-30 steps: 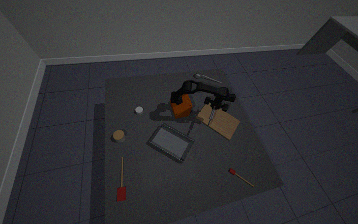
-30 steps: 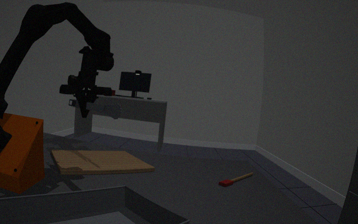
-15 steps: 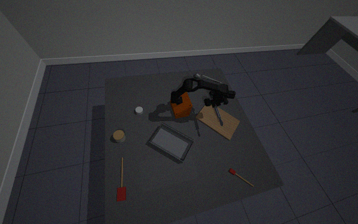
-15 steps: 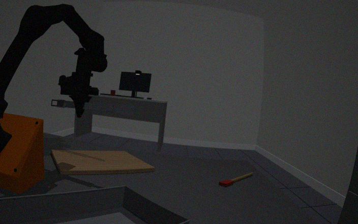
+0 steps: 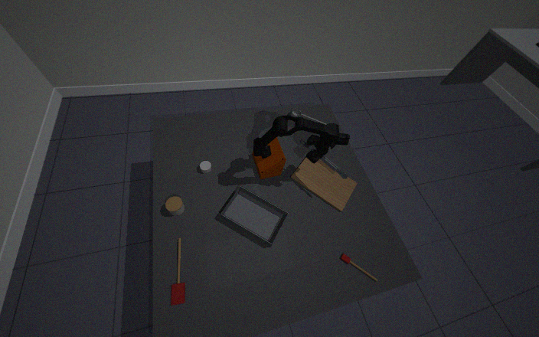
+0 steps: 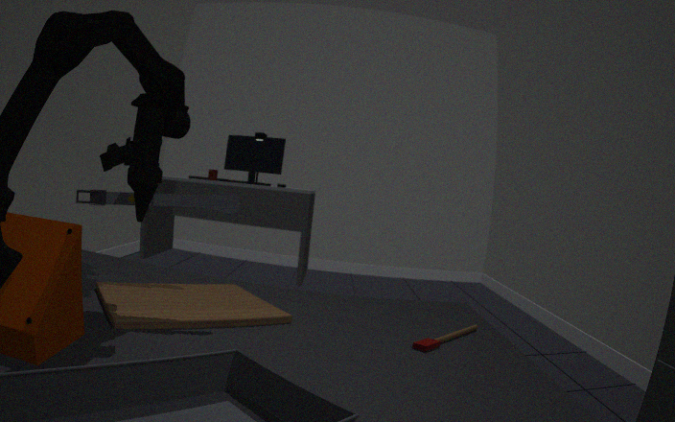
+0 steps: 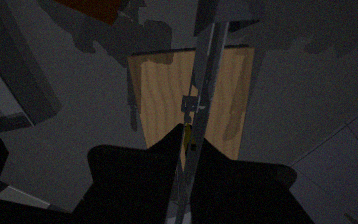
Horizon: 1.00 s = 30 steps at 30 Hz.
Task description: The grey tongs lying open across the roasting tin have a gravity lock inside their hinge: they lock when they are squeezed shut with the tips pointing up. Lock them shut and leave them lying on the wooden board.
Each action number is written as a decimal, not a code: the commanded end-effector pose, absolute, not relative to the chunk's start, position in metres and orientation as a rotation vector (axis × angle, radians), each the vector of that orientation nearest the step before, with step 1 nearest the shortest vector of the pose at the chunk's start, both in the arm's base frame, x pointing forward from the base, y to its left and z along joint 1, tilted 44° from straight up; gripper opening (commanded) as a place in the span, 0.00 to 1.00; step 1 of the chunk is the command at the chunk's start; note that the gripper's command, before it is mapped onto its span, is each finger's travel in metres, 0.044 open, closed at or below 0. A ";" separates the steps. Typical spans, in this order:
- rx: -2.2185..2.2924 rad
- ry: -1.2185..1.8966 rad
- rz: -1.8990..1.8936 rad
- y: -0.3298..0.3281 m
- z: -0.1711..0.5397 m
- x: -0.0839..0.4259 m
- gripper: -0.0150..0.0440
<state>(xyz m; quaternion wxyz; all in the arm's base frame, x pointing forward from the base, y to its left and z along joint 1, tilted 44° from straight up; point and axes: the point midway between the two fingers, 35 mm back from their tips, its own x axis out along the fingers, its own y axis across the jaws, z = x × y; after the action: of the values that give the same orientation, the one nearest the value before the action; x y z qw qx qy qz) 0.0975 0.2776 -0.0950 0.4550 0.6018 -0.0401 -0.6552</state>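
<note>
A big black arm holds the grey tongs up high.
Looking from above, the black arm [image 5: 305, 125] [image 6: 86, 30] bends over from its orange block [image 5: 272, 162] [image 6: 55, 283]. The roasting tin [image 5: 252, 214] [image 6: 124, 380] is at the block's seven o'clock, the wooden board [image 5: 328, 184] [image 6: 194, 303] [image 7: 167, 85] at four. The grey tongs [image 5: 334, 168] [image 6: 117, 198] [image 7: 202, 85] are level in the air, pinched between the gripper's [image 5: 314, 155] [image 6: 141, 214] [image 7: 190, 142] fingers.

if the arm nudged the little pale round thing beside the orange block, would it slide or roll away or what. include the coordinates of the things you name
The small white cylinder [image 5: 205, 166] seems to stand on its flat end, so a low push would probably slide it. It looks squat, so tipping seems unlikely. If it did end up on its curved side, it might roll.
</note>
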 end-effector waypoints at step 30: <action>1.239 0.339 -1.434 0.273 -0.116 0.076 0.00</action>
<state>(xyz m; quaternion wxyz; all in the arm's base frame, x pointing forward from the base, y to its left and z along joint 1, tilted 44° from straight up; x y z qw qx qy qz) 0.0752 0.2702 -0.1167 0.5740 0.5116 0.1268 -0.6267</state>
